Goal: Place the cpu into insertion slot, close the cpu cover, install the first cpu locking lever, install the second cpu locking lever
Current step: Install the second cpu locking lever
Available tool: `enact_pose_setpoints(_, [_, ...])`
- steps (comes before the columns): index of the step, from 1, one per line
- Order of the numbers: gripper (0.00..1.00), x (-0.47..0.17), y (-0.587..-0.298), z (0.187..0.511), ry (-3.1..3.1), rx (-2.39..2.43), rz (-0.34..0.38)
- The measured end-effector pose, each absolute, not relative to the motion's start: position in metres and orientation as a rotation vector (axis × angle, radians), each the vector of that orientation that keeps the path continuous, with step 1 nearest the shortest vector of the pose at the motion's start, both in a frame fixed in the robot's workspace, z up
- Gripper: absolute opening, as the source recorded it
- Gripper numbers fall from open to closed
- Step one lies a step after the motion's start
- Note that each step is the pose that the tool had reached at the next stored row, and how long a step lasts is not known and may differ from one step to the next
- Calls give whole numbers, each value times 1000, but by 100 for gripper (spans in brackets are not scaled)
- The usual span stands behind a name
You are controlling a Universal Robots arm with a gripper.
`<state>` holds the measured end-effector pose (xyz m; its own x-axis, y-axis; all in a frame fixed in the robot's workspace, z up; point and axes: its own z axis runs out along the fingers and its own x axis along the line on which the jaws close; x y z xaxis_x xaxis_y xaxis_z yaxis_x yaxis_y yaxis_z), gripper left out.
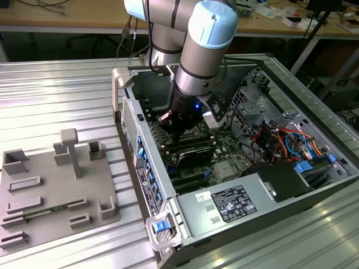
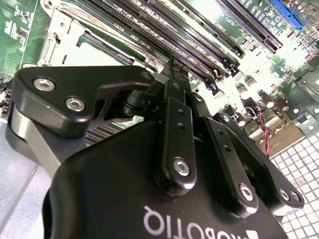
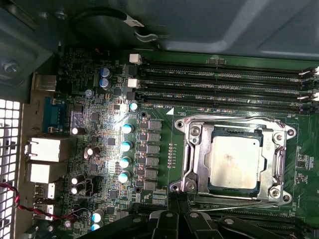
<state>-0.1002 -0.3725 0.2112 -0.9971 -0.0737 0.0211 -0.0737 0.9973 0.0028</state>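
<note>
Three cameras cover one arm reaching down into an open computer case (image 1: pixel 168 246). The exterior view takes in the whole setting: the ribbed metal table (image 1: pixel 56 89), a grey fixture tray (image 1: pixel 50 185) with several upright blocks at that view's left, and the arm's wrist lowered over the green motherboard (image 1: pixel 224 168) deep inside the case.

The first wrist view looks straight at the board and gives what the others lack: the cpu (image 3: pixel 234 162), a pale silver square, lying seated in the insertion slot (image 3: pixel 234 130). The cpu cover (image 3: pixel 192 159), a silver frame with a cut-out middle, lies flat around the chip with four round fasteners at its corners. A thin lever rod (image 3: pixel 224 198) runs along the frame's edge nearest the gripper. Four long black memory slots (image 3: pixel 224 84) lie parallel on the far side of the socket, and a column of about five blue-topped capacitors (image 3: pixel 124 154) stands beside it.

The gripper (image 3: pixel 177 199) shows its black fingertips meeting in a narrow point just beside the socket's corner, close to the lever rod; whether it touches the rod cannot be told. The second wrist view looks along the gripper's body (image 2: pixel 174 164): the fingers (image 2: pixel 172 87) are drawn together with no gap seen between them and nothing visibly clamped, tips down above the board beside the memory slots (image 2: pixel 199 30).
</note>
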Motion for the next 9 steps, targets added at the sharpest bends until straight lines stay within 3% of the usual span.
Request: enact_pose_setpoints(9, [11, -100, -373, 208, -3119, 116, -45])
